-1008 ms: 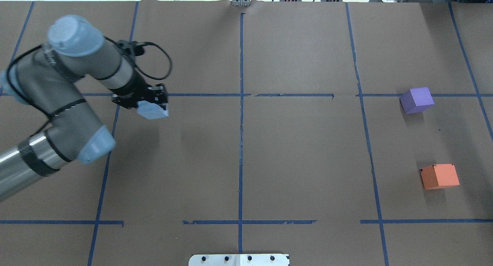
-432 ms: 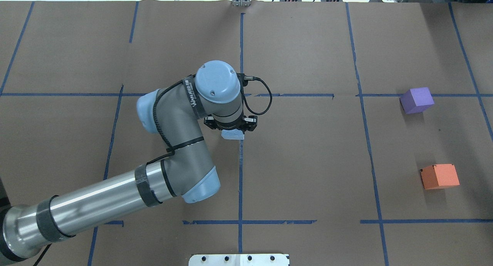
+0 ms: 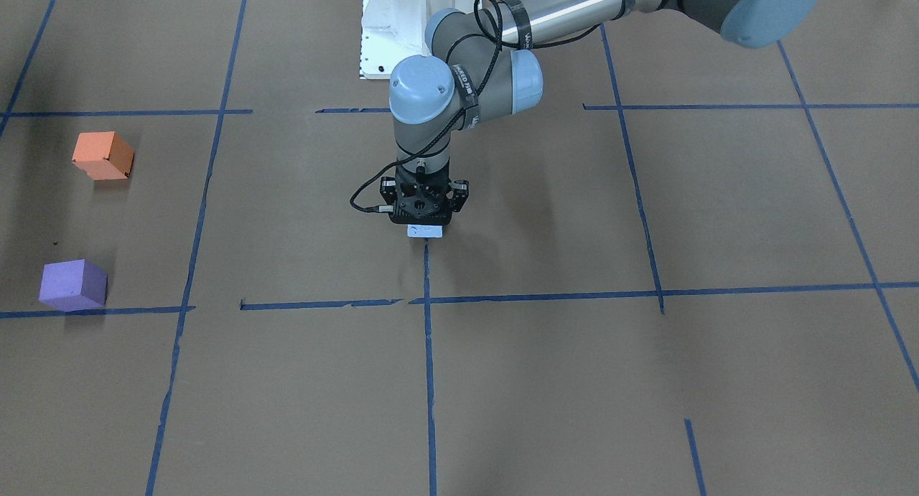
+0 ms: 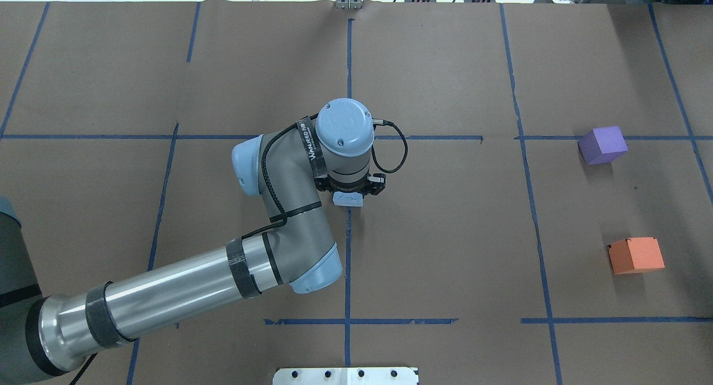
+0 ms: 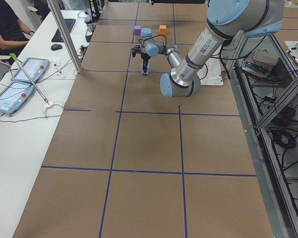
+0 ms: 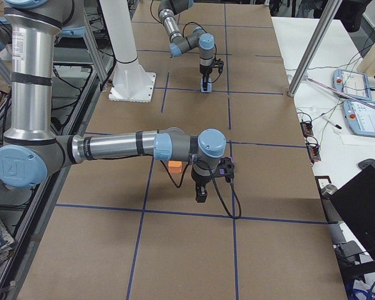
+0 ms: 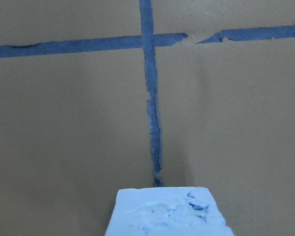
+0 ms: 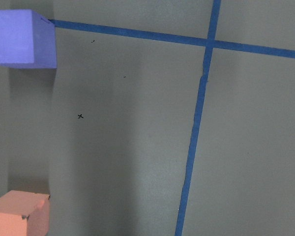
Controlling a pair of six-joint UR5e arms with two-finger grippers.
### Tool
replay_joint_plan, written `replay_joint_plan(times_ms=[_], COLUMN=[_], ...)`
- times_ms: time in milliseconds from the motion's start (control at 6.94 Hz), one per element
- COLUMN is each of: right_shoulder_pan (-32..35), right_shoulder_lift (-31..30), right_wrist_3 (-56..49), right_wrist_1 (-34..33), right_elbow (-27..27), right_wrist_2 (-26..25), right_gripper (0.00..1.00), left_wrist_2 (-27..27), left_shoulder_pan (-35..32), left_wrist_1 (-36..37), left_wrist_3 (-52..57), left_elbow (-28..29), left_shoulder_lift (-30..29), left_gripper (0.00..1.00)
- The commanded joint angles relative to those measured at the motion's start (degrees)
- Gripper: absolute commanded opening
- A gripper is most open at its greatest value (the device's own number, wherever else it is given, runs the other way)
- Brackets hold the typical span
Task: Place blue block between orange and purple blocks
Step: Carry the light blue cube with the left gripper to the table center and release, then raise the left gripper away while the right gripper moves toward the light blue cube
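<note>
Change: the blue block (image 4: 348, 200) has been carried from the upper left of the overhead frame to its centre, by the vertical tape line (image 4: 347, 262).
Left jaws: pinched on the blue block, pointed down at the worktop (image 4: 445, 234).
Right jaws: shown only in a side view, so their state cannot be told.
Targets: purple block (image 4: 602, 145) and orange block (image 4: 636, 255) sit at the far right of the overhead frame, with a gap between them.
Meaning: the carry is judged nearly done, and release is now due.

centre block (image 4: 348, 199): over the table's (image 4: 445, 234) middle tape line (image 4: 347, 296), well left of the other two.
far block (image 4: 602, 145): right side, behind the near block (image 4: 636, 255), apart from it.
</note>
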Motion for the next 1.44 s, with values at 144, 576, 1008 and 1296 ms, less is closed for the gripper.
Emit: replay_joint_plan(times_ms=[144, 576, 1008, 1296], right_shoulder_pan=[-1.4, -4.6, -15.2, -27.0], right_shoulder_lift=[0.3, 4.7, 14.5, 25.9], right_wrist_3=[0.1, 5.5, 28.6, 51.0], right_wrist_1=[0.1, 0.1, 0.6, 3.4], right_elbow=[0.3, 3.3, 8.3, 7.9], right_wrist_2=[0.2, 6.6, 5.9, -0.5], right_gripper=[1.0, 1.0, 1.0, 1.0], left_wrist_2=[0.0, -0.4, -9.6, -14.1], left_shoulder_pan=[0.5, -4.8, -12.6, -17.8], left_wrist_1=[-0.2, -0.4, 8.6, 9.0], left_wrist_3=[0.3, 0.2, 0.4, 7.3], left_elbow=[2.3, -6.2, -29.6, -43.6], left_shoulder_lift=[-0.9, -0.5, 12.4, 25.9], left_gripper=[0.88, 1.0, 1.0, 1.0])
